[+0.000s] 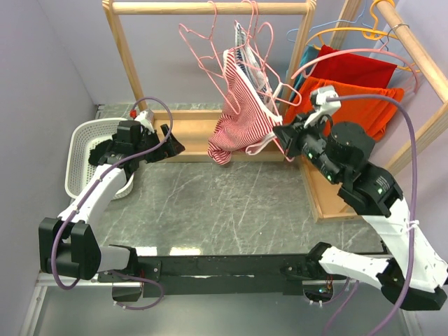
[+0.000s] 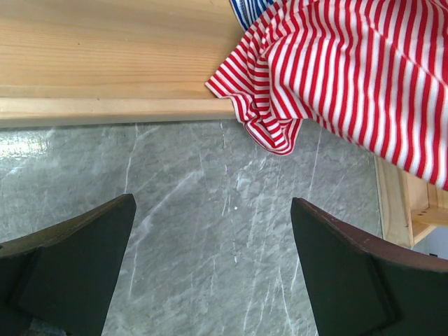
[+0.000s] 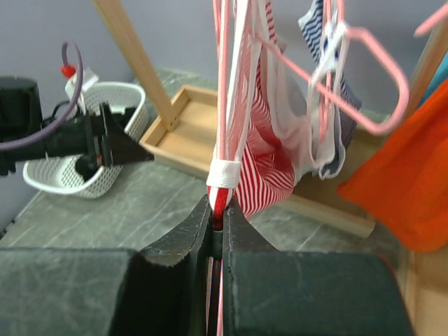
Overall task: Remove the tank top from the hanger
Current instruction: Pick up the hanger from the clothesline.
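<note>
Grey marbled worktop (image 1: pixel 224 203): carries everything below.
Light wooden clothes rack (image 1: pixel 210 8): stands at the far edge.
Red-and-white striped tank top (image 1: pixel 241 115): hangs from the rack on its hanger, its bottom hem hanging free above the rack's base board.
White perforated plastic basket (image 1: pixel 80 150): far left corner.
Pink wire hanger (image 3: pixel 222 84): carries the tank top, tilted.
Right hand (image 3: pixel 220 210): pressed together, pinching the hanger's lower end.
Left hand (image 2: pixel 213 199): spread wide, holding nothing, above the worktop, near the hem.

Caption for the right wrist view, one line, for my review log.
Right gripper shut on the pink hanger, the red-striped tank top draped just beyond its jaws.
</note>
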`<state>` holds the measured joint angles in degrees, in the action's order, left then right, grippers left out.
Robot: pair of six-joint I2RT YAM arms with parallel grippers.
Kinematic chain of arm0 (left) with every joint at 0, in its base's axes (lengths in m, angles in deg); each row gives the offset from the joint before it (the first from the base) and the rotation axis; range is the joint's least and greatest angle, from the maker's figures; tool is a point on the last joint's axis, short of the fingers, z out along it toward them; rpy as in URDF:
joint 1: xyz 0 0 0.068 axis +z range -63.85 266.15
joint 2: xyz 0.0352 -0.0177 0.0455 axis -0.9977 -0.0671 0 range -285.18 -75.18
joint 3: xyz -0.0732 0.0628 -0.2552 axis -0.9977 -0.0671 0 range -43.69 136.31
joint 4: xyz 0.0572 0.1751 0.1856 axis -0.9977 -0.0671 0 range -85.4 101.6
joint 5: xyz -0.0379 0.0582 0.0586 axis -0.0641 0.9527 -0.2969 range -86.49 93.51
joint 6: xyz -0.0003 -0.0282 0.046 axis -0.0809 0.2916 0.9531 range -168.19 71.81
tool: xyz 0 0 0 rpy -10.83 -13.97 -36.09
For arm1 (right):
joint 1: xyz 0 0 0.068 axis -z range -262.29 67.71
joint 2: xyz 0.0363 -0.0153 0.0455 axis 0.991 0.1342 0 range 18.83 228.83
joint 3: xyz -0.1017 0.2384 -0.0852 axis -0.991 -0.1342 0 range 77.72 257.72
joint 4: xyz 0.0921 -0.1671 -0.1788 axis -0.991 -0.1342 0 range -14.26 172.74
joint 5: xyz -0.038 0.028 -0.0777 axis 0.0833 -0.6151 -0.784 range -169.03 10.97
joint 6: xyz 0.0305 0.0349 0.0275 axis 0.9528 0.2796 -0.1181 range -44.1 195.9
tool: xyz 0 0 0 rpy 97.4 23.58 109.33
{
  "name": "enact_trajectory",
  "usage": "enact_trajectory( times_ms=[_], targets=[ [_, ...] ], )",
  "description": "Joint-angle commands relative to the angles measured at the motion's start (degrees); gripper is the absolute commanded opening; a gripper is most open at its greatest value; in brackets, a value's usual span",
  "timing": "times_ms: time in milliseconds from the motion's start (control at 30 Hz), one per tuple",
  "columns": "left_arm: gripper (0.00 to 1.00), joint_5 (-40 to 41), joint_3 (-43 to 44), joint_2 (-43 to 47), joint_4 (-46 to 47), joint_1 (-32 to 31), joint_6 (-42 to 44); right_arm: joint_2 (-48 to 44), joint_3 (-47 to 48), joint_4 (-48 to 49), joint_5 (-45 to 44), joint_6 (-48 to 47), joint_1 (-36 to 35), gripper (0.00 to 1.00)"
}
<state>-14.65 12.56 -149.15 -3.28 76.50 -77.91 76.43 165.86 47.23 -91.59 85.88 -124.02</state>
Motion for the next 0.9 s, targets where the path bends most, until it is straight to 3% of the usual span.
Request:
enact_trajectory(
  times_ms=[0,200,533,867],
  targets=[
    [0.99,-1.4,1.5,0.7,0.3,-0.3,-1.0,-2.8,-4.7,-0.3,2.4,2.9,-1.1,0.0],
    [0.99,-1.6,1.1,1.5,0.1,-0.3,-1.0,-6.2,-9.6,2.5,3.1,3.1,-1.1,0.0],
    [1.0,-1.5,-0.1,2.4,0.1,-0.3,-1.1,-3.6,-10.2,7.0,2.7,0.7,-1.2,0.0],
    [0.99,-1.4,1.0,0.9,-0.3,-0.3,-0.5,7.5,-2.9,11.7,-3.3,-4.3,0.4,0.0]
  ],
)
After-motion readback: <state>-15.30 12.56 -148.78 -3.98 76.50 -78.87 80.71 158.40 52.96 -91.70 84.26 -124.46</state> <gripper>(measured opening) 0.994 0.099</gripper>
